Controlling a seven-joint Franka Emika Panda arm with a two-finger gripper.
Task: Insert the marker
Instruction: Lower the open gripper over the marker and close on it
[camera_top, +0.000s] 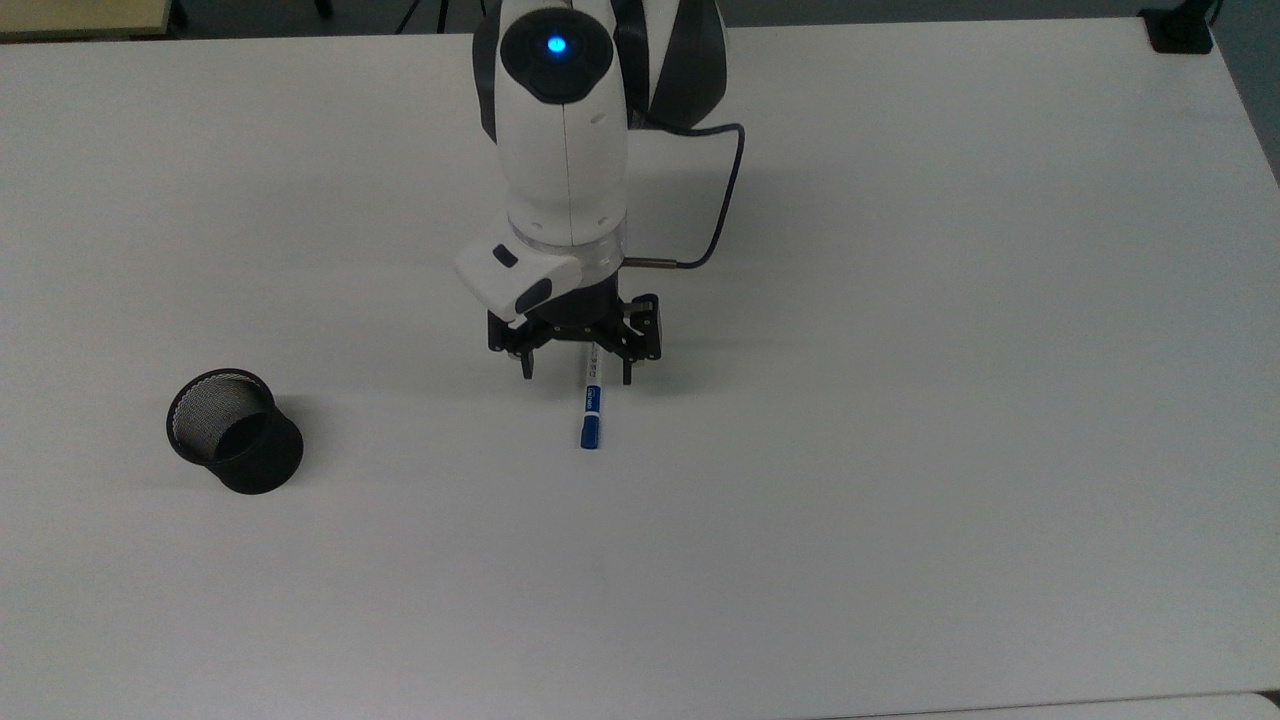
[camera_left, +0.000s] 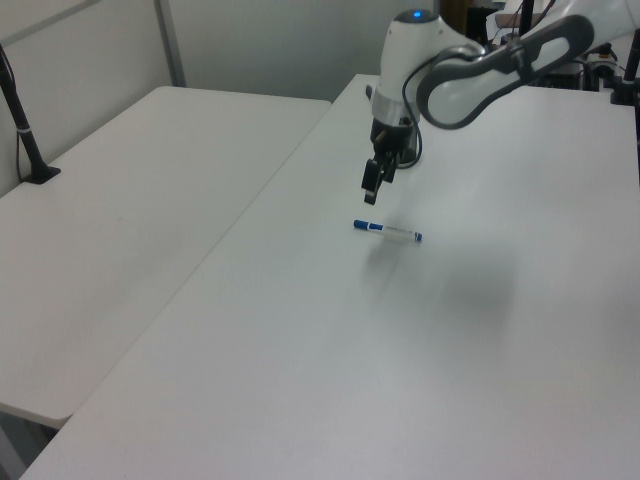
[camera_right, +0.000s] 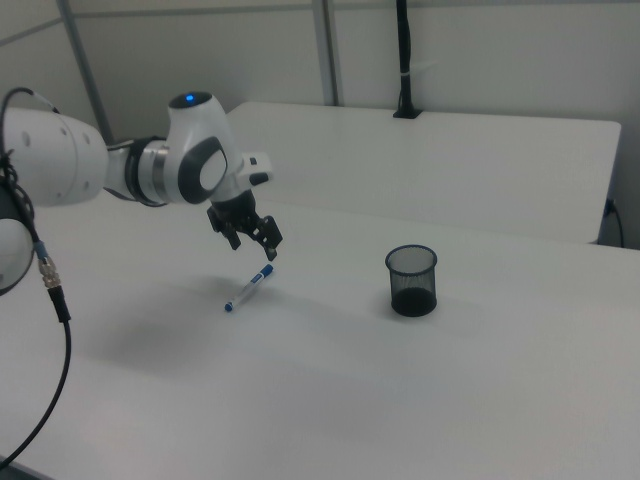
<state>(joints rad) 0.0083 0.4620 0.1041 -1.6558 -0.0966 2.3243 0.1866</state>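
Observation:
The marker (camera_top: 591, 418) lies flat on the white table (camera_top: 900, 500), its blue cap toward the top view's bottom. Its upper end is hidden under my gripper (camera_top: 577, 375), which hangs open just above it with one finger on each side of the barrel. In the left view the gripper (camera_left: 370, 190) is a little above the marker (camera_left: 387, 231), not touching it. The right view shows the gripper (camera_right: 255, 247) over the far end of the marker (camera_right: 250, 287). A black mesh cup (camera_top: 235, 430) stands upright at the top view's left, and the cup (camera_right: 412, 280) is also in the right view.
A dark cable (camera_top: 725, 200) loops off the wrist. A second white table (camera_left: 130, 200) adjoins on the left view's left, with a black clamped post (camera_left: 25, 140). In the right view another table (camera_right: 480, 150) with a black post (camera_right: 403, 60) stands behind.

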